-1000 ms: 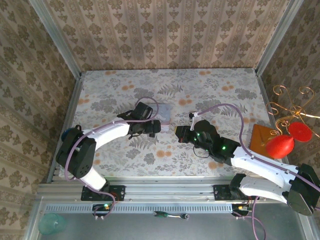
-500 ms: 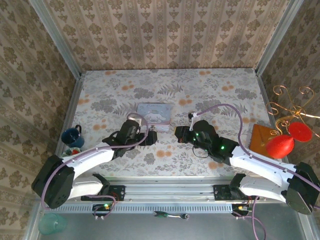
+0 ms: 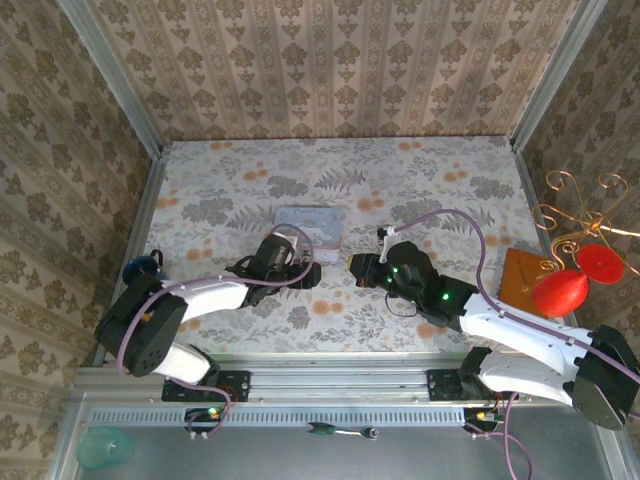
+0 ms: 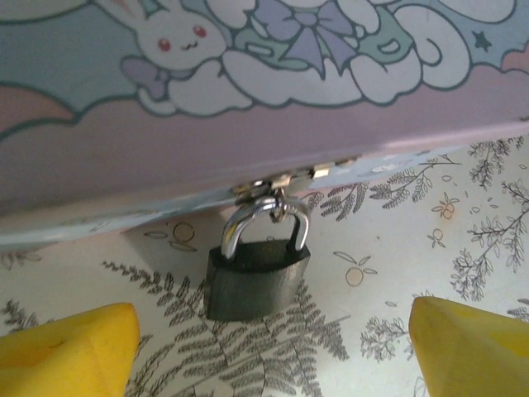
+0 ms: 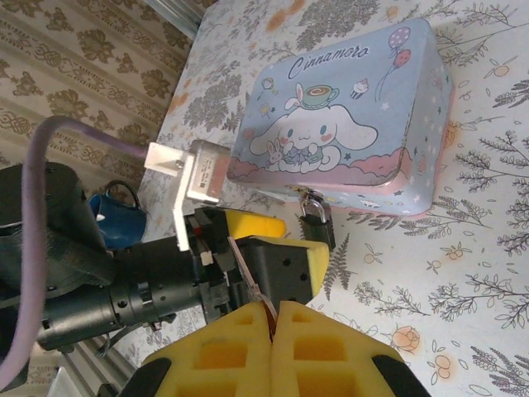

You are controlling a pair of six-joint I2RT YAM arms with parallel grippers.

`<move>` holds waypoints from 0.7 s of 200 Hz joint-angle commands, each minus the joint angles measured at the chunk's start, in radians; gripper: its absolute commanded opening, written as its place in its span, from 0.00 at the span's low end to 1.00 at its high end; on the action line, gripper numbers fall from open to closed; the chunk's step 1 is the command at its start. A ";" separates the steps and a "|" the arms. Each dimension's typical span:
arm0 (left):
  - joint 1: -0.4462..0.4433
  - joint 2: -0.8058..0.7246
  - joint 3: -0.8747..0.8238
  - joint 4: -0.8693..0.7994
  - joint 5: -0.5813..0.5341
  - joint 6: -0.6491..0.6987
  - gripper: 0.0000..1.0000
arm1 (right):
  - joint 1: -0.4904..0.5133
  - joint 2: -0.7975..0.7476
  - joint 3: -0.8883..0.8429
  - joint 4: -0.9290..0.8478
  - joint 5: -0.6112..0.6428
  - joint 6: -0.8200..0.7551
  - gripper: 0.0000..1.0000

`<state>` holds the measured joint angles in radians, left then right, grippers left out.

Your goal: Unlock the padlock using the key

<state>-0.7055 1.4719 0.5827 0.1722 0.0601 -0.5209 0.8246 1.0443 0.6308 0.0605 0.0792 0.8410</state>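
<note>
The small dark padlock (image 4: 256, 277) hangs by its silver shackle from the hasp of the pastel cartoon tin (image 4: 248, 141) and lies on the tablecloth. My left gripper (image 4: 273, 360) is open, its yellow fingertips (image 4: 70, 351) low on either side of the padlock, touching nothing. In the right wrist view the padlock (image 5: 316, 223) sits just beyond the left gripper (image 5: 304, 236). My right gripper (image 5: 275, 308) is shut on the key (image 5: 250, 279), whose thin metal blade sticks out between the pads. From above, the left gripper (image 3: 310, 272) and right gripper (image 3: 356, 270) face each other in front of the tin (image 3: 308, 222).
A blue mug (image 3: 140, 268) stands by the left edge of the table. At the right edge are an orange box (image 3: 520, 275), red ornaments (image 3: 560, 290) and a gold wire stand (image 3: 575, 215). Patterned walls enclose the floral tablecloth (image 3: 430, 180).
The left arm has swung back off the tin and lowered, its gripper now in front of the padlock with the jaws slightly narrower. The right arm has not moved.
</note>
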 commanded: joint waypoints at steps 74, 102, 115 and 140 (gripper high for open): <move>-0.031 0.147 0.133 0.006 0.001 0.064 0.75 | 0.001 -0.020 0.002 -0.013 0.002 0.002 0.00; -0.030 0.140 0.113 0.035 0.008 0.039 0.72 | 0.001 -0.014 0.009 -0.015 0.000 0.003 0.00; -0.030 0.137 0.100 0.051 0.008 0.032 0.70 | 0.001 -0.009 0.013 -0.015 -0.002 0.003 0.00; -0.020 0.130 0.055 0.110 0.004 0.001 0.62 | 0.001 0.001 0.014 -0.007 -0.008 0.003 0.00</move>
<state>-0.7330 1.6112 0.6800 0.2153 0.0597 -0.4896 0.8246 1.0409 0.6308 0.0597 0.0784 0.8406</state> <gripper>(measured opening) 0.655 0.066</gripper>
